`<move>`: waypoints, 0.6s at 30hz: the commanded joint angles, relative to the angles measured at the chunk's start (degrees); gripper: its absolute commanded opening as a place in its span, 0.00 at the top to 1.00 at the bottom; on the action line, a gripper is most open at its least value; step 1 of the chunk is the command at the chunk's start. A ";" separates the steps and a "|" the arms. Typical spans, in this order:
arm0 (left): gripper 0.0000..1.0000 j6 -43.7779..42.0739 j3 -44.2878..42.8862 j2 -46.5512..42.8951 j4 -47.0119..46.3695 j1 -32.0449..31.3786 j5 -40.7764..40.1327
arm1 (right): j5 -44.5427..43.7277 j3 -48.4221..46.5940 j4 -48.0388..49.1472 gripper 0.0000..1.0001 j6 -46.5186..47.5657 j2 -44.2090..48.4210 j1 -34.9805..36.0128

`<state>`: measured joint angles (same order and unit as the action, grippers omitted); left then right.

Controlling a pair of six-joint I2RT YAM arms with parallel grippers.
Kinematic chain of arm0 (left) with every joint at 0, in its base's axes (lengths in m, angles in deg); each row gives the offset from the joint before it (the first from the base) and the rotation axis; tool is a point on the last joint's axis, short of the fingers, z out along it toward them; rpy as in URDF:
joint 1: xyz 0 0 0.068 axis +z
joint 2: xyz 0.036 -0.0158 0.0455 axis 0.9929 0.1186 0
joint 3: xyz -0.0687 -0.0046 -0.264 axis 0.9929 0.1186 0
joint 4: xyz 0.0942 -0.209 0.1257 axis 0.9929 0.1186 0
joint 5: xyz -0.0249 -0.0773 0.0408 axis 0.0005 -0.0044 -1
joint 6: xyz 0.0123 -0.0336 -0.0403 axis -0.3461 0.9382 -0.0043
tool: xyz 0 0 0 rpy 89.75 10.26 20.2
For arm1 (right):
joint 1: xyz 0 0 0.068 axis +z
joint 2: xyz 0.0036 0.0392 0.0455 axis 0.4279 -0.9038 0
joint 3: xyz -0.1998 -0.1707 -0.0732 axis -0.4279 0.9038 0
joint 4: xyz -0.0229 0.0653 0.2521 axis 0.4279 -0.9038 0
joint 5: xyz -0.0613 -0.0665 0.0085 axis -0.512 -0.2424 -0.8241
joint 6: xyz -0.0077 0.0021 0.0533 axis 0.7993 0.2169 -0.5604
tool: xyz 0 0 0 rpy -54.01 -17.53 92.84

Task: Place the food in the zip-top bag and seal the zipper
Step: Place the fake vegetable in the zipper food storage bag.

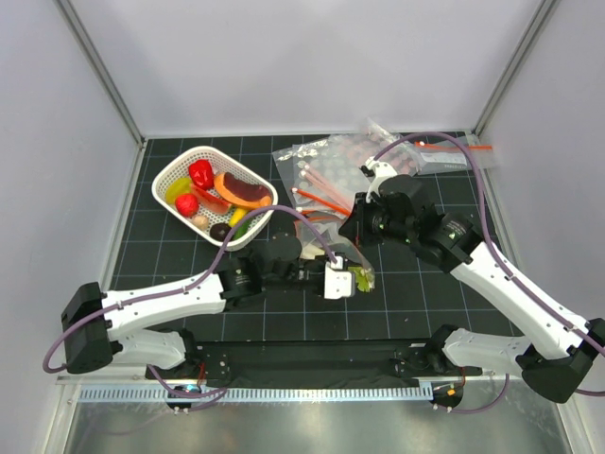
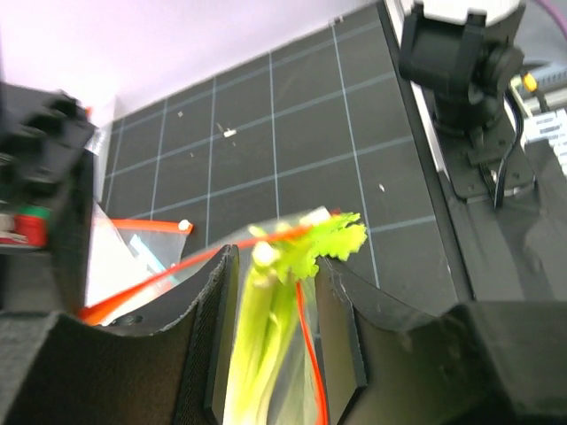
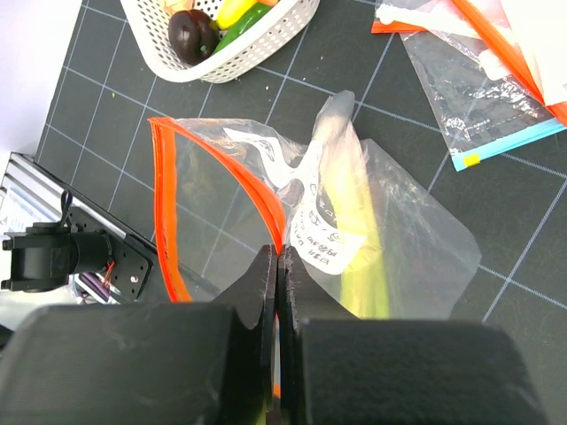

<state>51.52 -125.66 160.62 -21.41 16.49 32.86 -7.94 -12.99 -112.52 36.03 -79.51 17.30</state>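
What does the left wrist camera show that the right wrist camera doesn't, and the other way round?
Only the left wrist view: the left pincer part open around the leafy stalk, its frilly tip showing, and the right arm's base. Only the right wrist view: the right pincer shut on the zipper, the white basket and spare bags. Both: the zip-top bag, its orange strip and the stalk.

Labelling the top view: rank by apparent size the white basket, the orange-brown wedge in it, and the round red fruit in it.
Largest to smallest:
white basket
orange-brown wedge
round red fruit
All lie together, so nearness does not blur the order.
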 commanded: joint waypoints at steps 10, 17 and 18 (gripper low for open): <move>1.00 0.68 -1.47 -1.35 -2.58 -0.28 6.32 | 0.78 -0.13 2.87 0.99 0.55 0.22 -0.09; 1.00 1.55 -3.93 0.15 1.21 -0.19 1.52 | -0.01 -0.21 2.52 0.99 0.72 0.49 -0.09; 1.00 1.90 -4.11 0.41 1.30 -0.28 0.19 | -0.01 -0.21 2.52 0.99 0.64 0.49 -0.09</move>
<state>52.46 -126.93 160.51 -20.67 16.49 36.46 -7.79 -12.86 -112.52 36.03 -79.51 17.30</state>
